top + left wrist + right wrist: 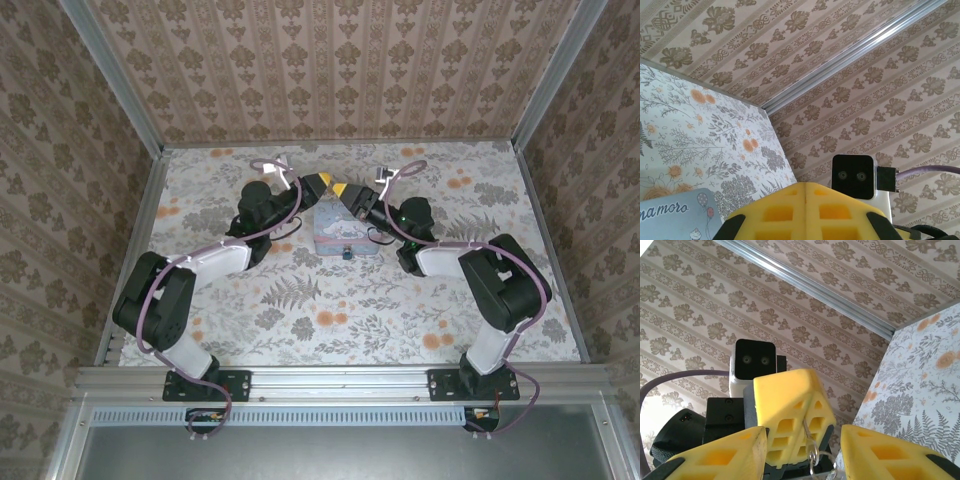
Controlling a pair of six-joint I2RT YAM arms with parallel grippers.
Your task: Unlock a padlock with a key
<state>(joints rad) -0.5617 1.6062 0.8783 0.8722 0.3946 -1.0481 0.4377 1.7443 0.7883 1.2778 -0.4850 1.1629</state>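
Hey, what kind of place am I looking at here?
Probably a purpose-built robot test cell, not a real room: an aluminium frame boxes in a floral-print table, wallpaper-print panels form the walls, and two robot arms are bolted to a rail at its near edge.

The thin key (807, 433), ring exposed, sits pinched in the left tool (803, 402), while the tiny dark padlock (346, 254) lies just beside the tin's (345, 230) near edge.

padlock (347, 254) — perhaps that dark speck, too small; tin (675, 220) inside the frame.
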